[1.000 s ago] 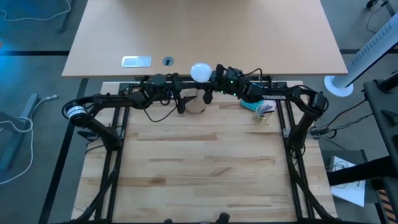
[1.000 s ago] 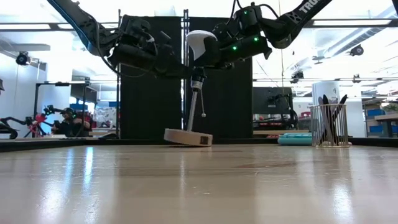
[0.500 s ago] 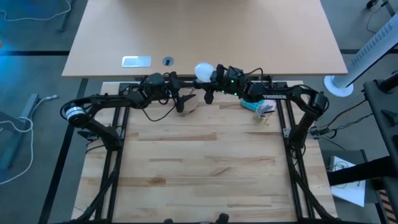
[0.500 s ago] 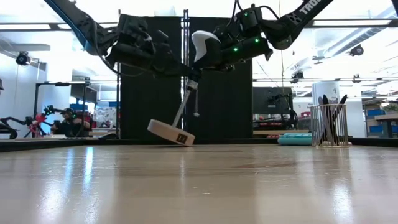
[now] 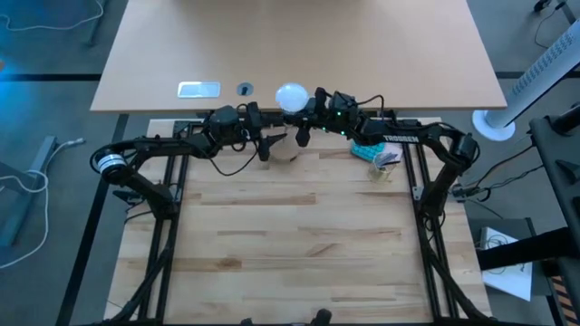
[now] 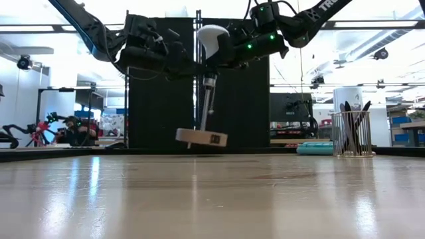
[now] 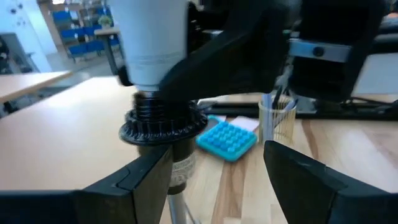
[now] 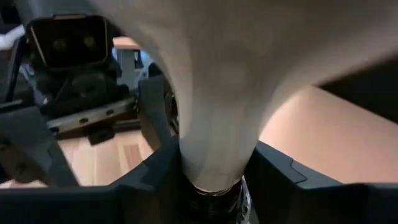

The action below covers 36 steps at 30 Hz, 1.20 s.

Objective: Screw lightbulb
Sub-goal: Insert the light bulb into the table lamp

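Note:
The white lightbulb (image 6: 212,40) sits on top of a black socket (image 7: 163,121). The socket crowns a thin stem (image 6: 207,106) on a round wooden disc (image 6: 201,137). The disc hangs level, a little above the table's far part. My right gripper (image 8: 214,168) comes from the right and is shut on the bulb. My left gripper (image 7: 217,155) comes from the left. It is open, with its fingers on either side of the socket and stem. In the high view the bulb (image 5: 291,94) shows between the two arms. My right gripper pinches the bulb's narrow neck (image 8: 211,149) between its two fingers, just above the socket's threaded collar. The fingers come in about level from the table's right. The bulb stands upright, and the socket, stem and disc hang below it, clear of the table. My left gripper has one finger (image 7: 146,180) close beside the stem under the socket. I cannot tell whether it touches. The other finger stands well apart.
A blue studded block (image 7: 227,138) and a clear cup of utensils (image 6: 350,133) stand at the table's far right. A tan desk (image 5: 299,45) lies beyond the far edge. The near wooden tabletop (image 5: 290,235) is free room.
The lamp tipped, its disc swinging toward the table's left, then swung back upright. The disc now hangs higher than a second ago, clear of the table. My right gripper has risen slightly with the bulb and has stayed shut on it.

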Tool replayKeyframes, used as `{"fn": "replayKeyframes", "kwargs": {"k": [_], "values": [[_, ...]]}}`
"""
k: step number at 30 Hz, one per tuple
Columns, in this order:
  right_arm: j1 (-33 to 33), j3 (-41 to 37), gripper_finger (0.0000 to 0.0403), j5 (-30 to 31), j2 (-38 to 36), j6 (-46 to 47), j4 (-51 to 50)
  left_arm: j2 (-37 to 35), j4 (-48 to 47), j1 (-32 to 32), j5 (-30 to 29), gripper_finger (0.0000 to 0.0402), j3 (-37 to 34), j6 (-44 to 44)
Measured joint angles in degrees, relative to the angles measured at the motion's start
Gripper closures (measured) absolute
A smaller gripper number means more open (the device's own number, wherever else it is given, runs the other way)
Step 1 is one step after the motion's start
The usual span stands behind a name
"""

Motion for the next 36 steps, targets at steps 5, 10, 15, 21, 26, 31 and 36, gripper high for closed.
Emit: {"fn": "replayKeyframes", "kwargs": {"k": [5, 10, 15, 21, 26, 31, 36], "values": [[0.0, 0.6, 0.0255, -0.1, 0.0, -0.3, -1.0, 0.2, 2.0, -0.1, 0.4, 0.0158, -0.8, -1.4], [-0.2, -0.1, 0.0261, -0.3, 0.3, 0.2, -2.1, 0.7, 3.5, -0.2, -2.3, 0.0158, -3.7, -1.6], [-0.2, -0.5, 0.0257, -2.0, 1.5, 1.4, -1.0, 0.9, 10.0, -0.2, -2.9, 0.0158, -8.1, -3.4], [-0.1, 0.3, 0.0257, -2.7, 3.2, 2.9, -0.2, 0.8, 13.1, -0.1, -3.4, 0.0158, -11.1, -4.1], [-0.1, 1.2, 0.0261, -2.9, 3.9, 3.2, -0.2, 0.1, 12.6, 0.1, -3.6, 0.0158, -12.8, -3.6], [-0.1, 1.8, 0.0252, -2.9, 4.0, 3.1, -0.6, -2.6, 9.5, 1.6, -6.4, 0.0158, -13.9, -1.2], [-0.1, 1.9, 0.0255, -2.9, 4.0, 2.9, -0.8, -4.7, 8.6, 2.4, -7.8, 0.0158, -13.6, -0.3]]}}
